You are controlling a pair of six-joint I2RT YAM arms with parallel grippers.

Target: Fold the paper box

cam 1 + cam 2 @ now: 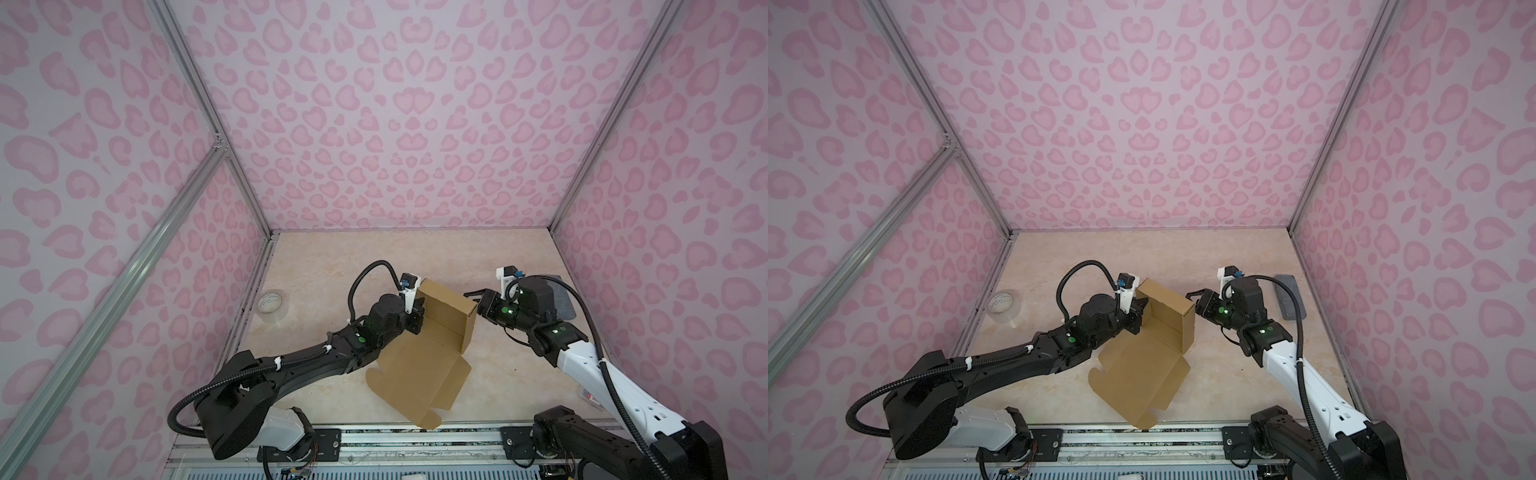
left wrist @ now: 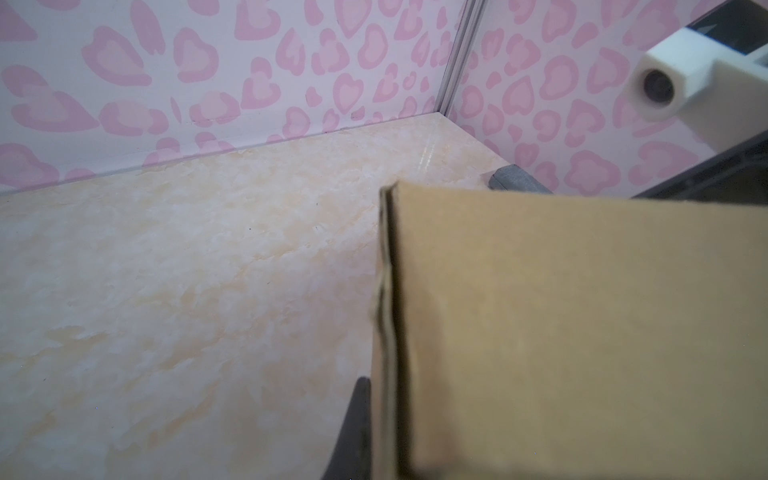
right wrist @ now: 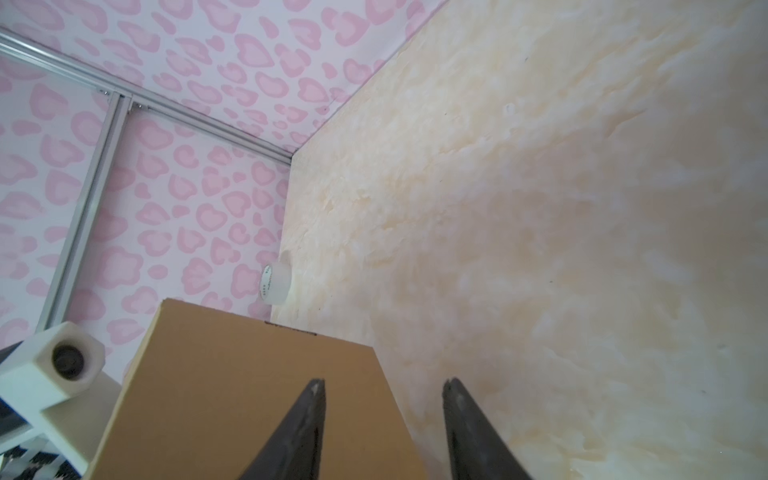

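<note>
Two arms meet at the paper box (image 1: 419, 370), which sits at lower centre in both top views on the marbled table (image 1: 415, 257). Its far walls stand upright; the lid panel with its flaps slopes down, reaching the table's near edge. Left gripper (image 1: 419, 312): jaws closed on the box's upright left wall; in the left wrist view one dark finger (image 2: 357, 424) lies against the cardboard edge. Right gripper (image 1: 473, 296): jaws moderately apart, gripping nothing, just beside the box's upper right corner. In the right wrist view one fingertip (image 3: 313, 399) overlaps the cardboard, its partner the table; contact cannot be told. Clear tape roll (image 1: 272, 305) at left; grey block (image 1: 1289, 297) at right.
</note>
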